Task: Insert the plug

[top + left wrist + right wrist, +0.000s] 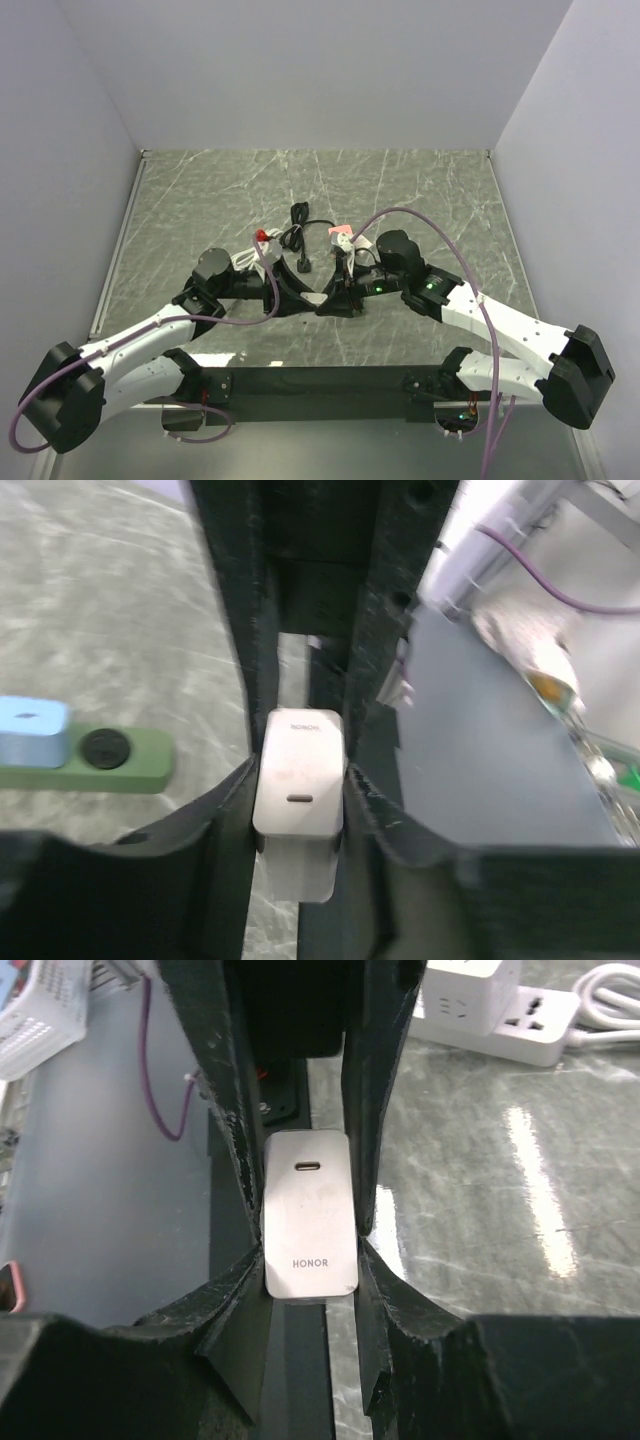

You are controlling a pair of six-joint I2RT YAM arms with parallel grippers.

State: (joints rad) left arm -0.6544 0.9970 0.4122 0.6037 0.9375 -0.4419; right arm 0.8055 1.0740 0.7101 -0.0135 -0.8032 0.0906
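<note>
Grip is shared: left tool point(300, 765) and right tool point(338, 297) are both narrowed onto the charger point(310, 1225), held over the middle of the table point(420, 200). Its prongs seem hidden, so let one tool release cleanly, then square the charger to the power strip point(500, 1005) before pressing in.

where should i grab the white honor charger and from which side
By its two broad side faces, coming in from an end of the narrow face with the port and logo. The charger is a thick block, so its parallel sides give square contact. The right end effector pinches it that way near the logo end, the left end effector near the port end.
</note>
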